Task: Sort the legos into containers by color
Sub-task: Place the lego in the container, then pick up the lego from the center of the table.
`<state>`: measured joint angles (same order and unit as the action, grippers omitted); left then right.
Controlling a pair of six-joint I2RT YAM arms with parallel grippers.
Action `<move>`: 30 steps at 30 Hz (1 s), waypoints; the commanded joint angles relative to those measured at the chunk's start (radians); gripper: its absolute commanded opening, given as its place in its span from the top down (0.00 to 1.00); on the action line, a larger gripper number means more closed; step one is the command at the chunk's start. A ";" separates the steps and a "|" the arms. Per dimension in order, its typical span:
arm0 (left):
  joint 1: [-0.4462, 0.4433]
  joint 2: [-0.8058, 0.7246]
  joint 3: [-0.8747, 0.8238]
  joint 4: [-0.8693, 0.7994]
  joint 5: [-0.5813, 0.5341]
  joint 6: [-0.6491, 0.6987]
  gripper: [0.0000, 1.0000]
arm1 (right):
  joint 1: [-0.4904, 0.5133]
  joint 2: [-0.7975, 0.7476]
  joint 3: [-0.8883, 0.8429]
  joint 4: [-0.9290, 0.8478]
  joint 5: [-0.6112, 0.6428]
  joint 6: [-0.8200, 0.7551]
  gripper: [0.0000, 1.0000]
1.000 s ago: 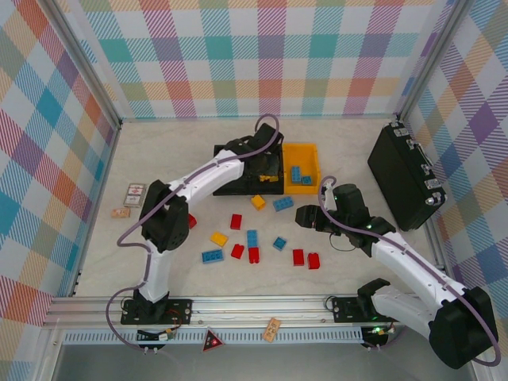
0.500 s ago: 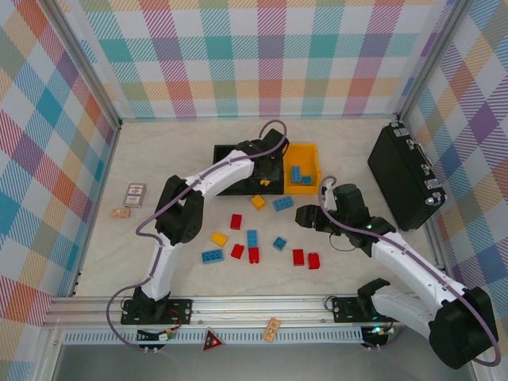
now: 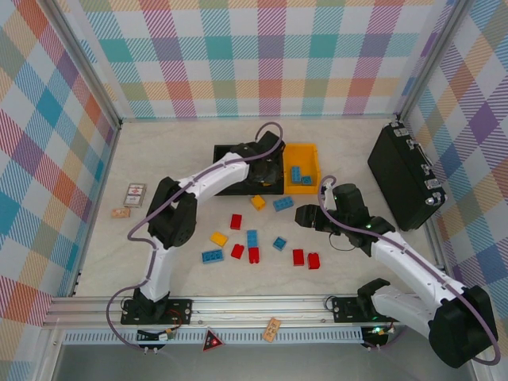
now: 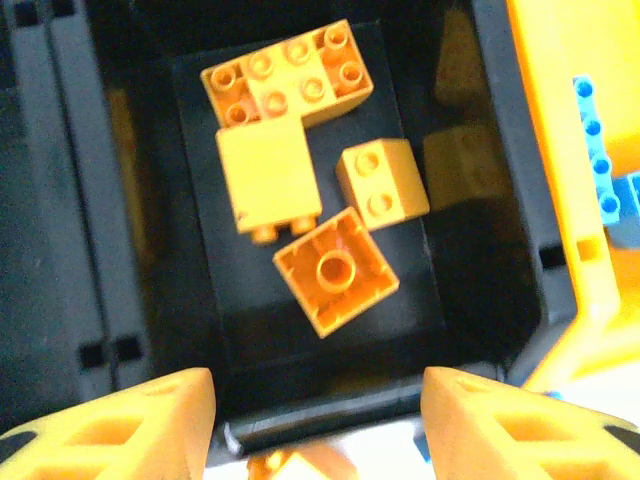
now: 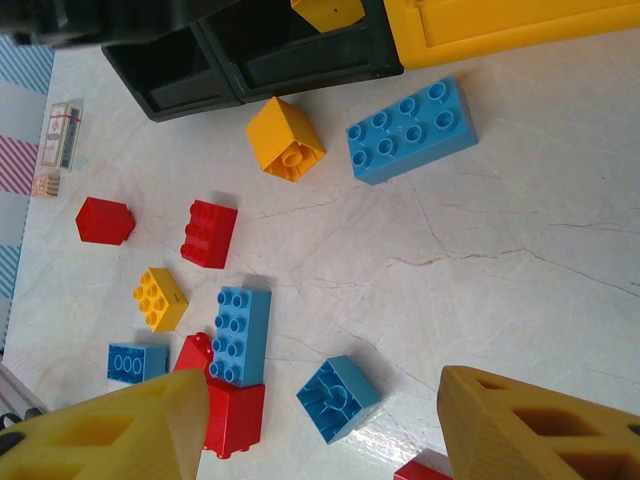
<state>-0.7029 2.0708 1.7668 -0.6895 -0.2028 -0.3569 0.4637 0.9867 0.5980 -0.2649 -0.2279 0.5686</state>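
Hovering over the table [image 3: 357, 139], my right gripper [image 5: 320, 445] has its two fingers apart, and nothing is between them. Just under it lies a red brick [image 5: 235, 415] right against the end of a long blue brick [image 5: 238, 335], and a blue brick turned upside down [image 5: 338, 397] is just beside them. A little farther I see a small yellow brick [image 5: 159, 298] and a second red brick [image 5: 209, 233]. Beyond these, near the bins, lie a wide blue brick [image 5: 412, 130] and a yellow brick on its side. At the far side my left gripper [image 4: 320, 425] hangs above the near edge of a black bin [image 4: 485, 260], its fingers also apart and empty. Inside this bin are four yellow bricks [image 4: 268, 180], one of them upside down. The yellow bin [image 4: 555, 150] stands touching it on the right and has blue bricks [image 4: 600, 170] in it. Another black bin [image 3: 227, 187] stands on the left of the first. A black case [image 3: 405, 176] lies well apart at the right wall.
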 commanded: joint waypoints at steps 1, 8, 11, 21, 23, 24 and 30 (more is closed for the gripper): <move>-0.009 -0.120 -0.101 0.043 0.001 -0.068 0.43 | -0.006 0.007 -0.002 0.030 -0.011 0.009 0.38; -0.032 -0.300 -0.413 0.223 -0.050 -0.332 0.34 | -0.006 0.047 0.000 0.075 -0.105 0.002 0.34; -0.061 -0.309 -0.476 0.277 -0.101 -0.391 0.33 | -0.007 0.077 0.004 0.096 -0.144 0.002 0.33; -0.135 -0.213 -0.503 0.364 -0.244 -0.480 0.19 | -0.006 0.075 -0.004 0.087 -0.141 -0.004 0.33; -0.140 -0.179 -0.477 0.347 -0.248 -0.485 0.19 | -0.006 0.067 -0.003 0.074 -0.127 -0.010 0.33; -0.140 -0.166 -0.465 0.336 -0.248 -0.492 0.19 | -0.005 0.064 -0.003 0.068 -0.124 -0.012 0.33; -0.155 -0.110 -0.431 0.319 -0.258 -0.504 0.19 | -0.007 0.061 0.000 0.062 -0.113 -0.020 0.33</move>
<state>-0.8368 1.9450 1.2945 -0.3626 -0.4194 -0.8394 0.4637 1.0584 0.5980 -0.1963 -0.3489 0.5667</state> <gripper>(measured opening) 0.809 0.669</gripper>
